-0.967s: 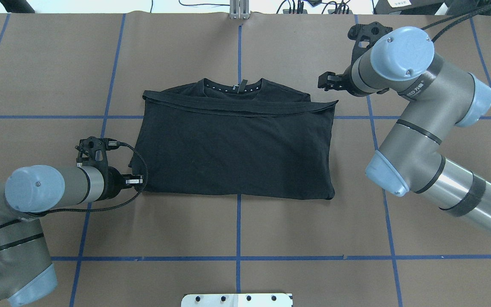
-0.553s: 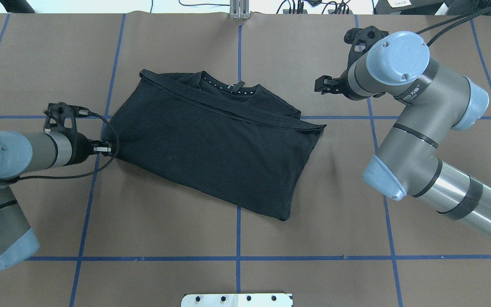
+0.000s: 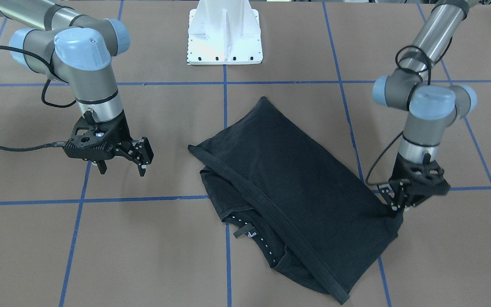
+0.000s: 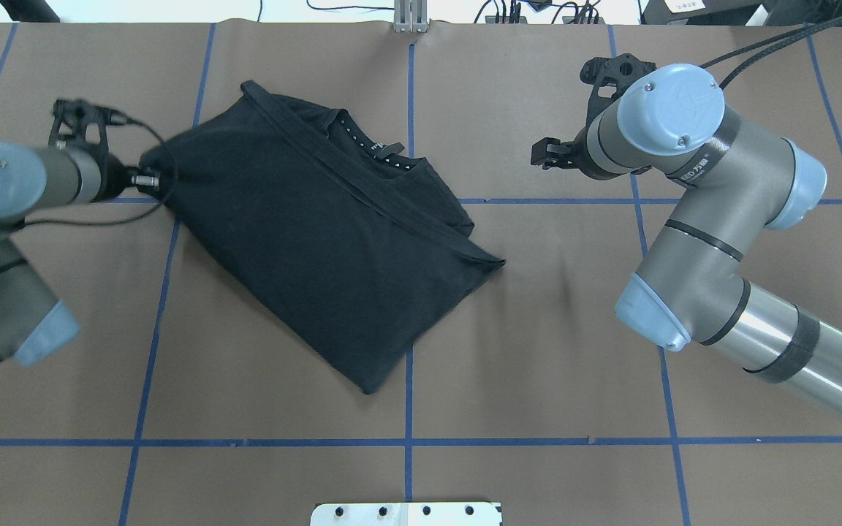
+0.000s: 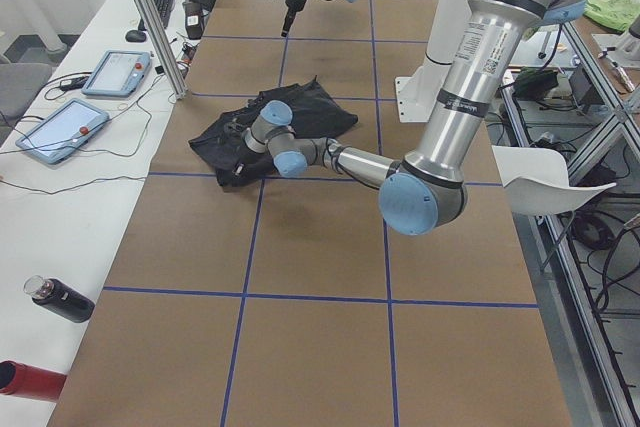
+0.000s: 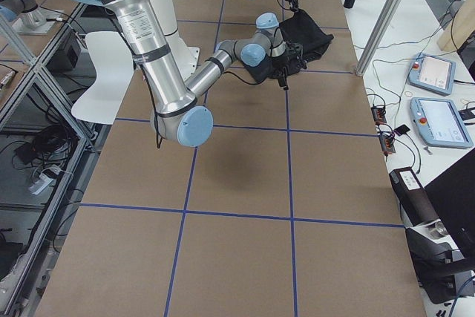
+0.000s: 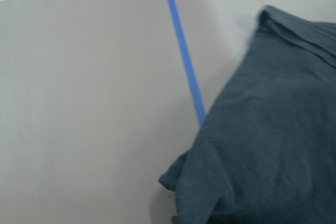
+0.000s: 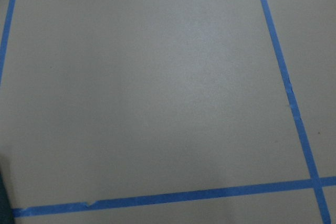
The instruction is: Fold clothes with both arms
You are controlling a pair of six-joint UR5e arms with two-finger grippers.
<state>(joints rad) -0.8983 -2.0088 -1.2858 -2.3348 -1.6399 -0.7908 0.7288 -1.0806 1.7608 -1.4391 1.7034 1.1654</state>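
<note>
**Left arm pinches shirt corner, right arm waits open and clear**

The T-shirt (image 4: 319, 248) lies mostly flat on the table (image 4: 538, 365), in the robot's left half and reaching the centre tape line (image 4: 408, 409). It is already doubled over. The hem band (image 4: 362, 186) runs across just below the collar (image 4: 373, 146), which peeks out on the far side. The whole bundle sits skewed to the blue grid, one corner pointing back toward the robot.

The left gripper (image 4: 149, 177) is raised a little above the table on the shirt's outer corner, fingers clamped on the fabric. The front view shows the fingertips (image 3: 394, 207) meeting the cloth, and the left wrist camera shows bunched cloth right at the bottom edge. My guess is that it holds only that corner so the rest can slide on the paper and pivot around, which would fit the diagonal lie.

The right gripper (image 3: 122, 164) hangs above bare table, well apart from the shirt, jaws spread and holding nothing. Its wrist camera sees only table and tape. It is likely parked out there so the cloth can swing without snagging, and open so it can take the opposite corner.

The fold looks half done and the next fold is likely crosswise. One risk is that a single-corner grip could drag the top layer off the lower one.
</note>
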